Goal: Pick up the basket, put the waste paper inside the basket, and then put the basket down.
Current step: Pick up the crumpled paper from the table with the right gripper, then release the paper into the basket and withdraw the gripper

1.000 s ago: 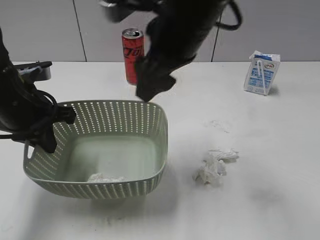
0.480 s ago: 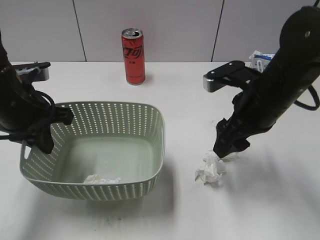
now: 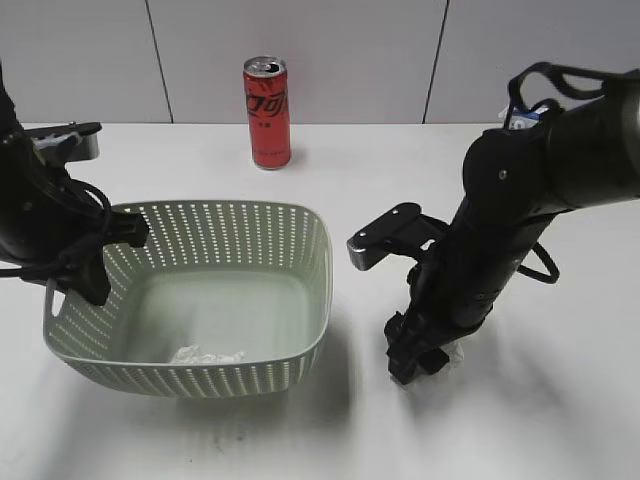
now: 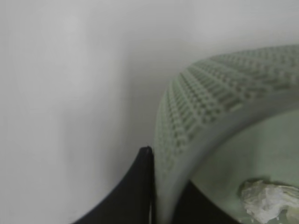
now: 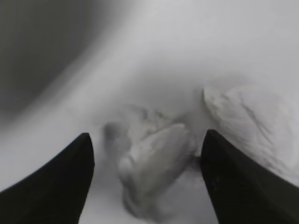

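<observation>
The pale green basket [image 3: 280, 290] is held tilted, its left side raised off the table. My left gripper [image 3: 85, 280] is shut on the basket's left rim [image 4: 173, 140], one finger outside and one inside. One wad of waste paper [image 3: 205, 355] lies inside the basket and shows in the left wrist view [image 4: 268, 200]. My right gripper [image 3: 415, 358] is open and low over the second wad of waste paper [image 5: 154, 163], which lies between its fingers on the table. In the exterior view that wad is almost hidden behind the gripper.
A red drink can [image 3: 267, 98] stands at the back of the white table [image 3: 560, 420]. A blue-and-white drink carton [image 3: 520, 117] at the back right is mostly hidden by my right arm.
My right arm swung from over the basket's far side across to the right and came down onto the loose wad, which it now covers. The left arm and basket barely moved.
</observation>
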